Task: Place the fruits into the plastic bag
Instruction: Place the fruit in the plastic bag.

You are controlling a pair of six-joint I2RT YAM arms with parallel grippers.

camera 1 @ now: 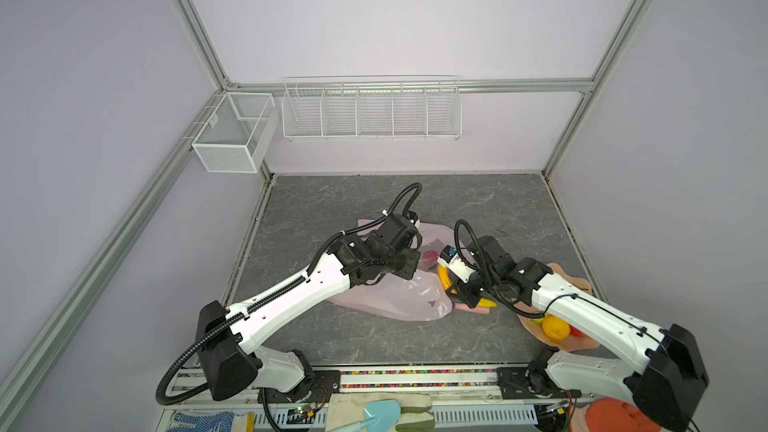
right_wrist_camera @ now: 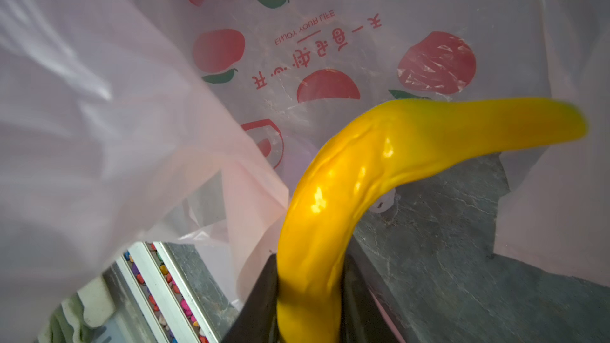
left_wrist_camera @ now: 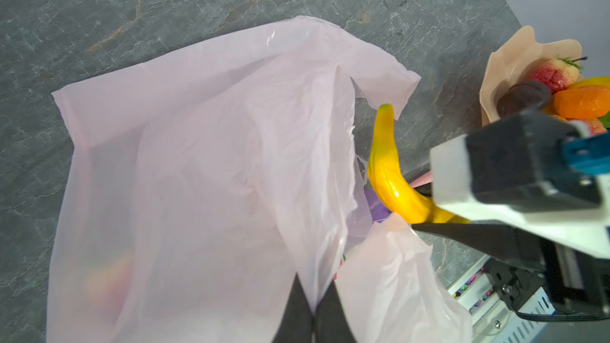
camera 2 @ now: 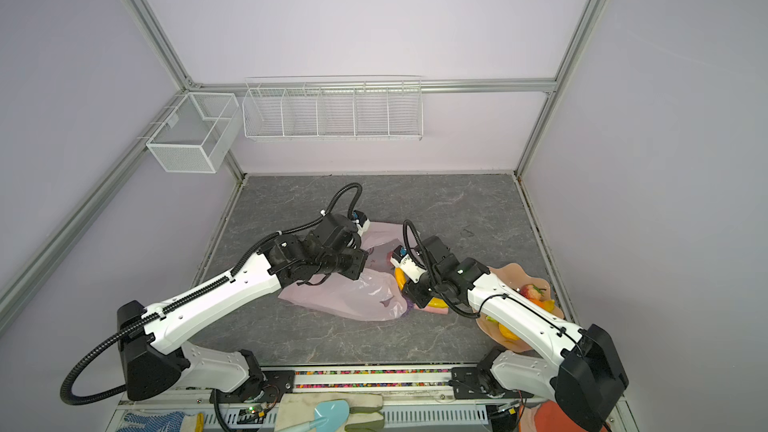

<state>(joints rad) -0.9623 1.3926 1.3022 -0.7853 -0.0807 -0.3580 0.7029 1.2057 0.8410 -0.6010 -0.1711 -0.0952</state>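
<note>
Grey bench (camera 1: 478,201): left gripper (left_wrist_camera: 313,303) pinching bag (left_wrist_camera: 198,160) rim, right gripper (right_wrist_camera: 310,273) pinching banana (right_wrist_camera: 379,146) at mouth; next push in, release.

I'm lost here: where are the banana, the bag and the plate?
banana (right_wrist_camera: 330,196): right wrist view, its curved middle.
plastic bag (left_wrist_camera: 198,160): left wrist view, its side wall.
plate (left_wrist_camera: 498,67): left wrist view, its rim.

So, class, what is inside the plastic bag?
A red fruit lies inside the plastic bag, far from its mouth; cloudy, crumpled film hides whatever else it holds.
</note>
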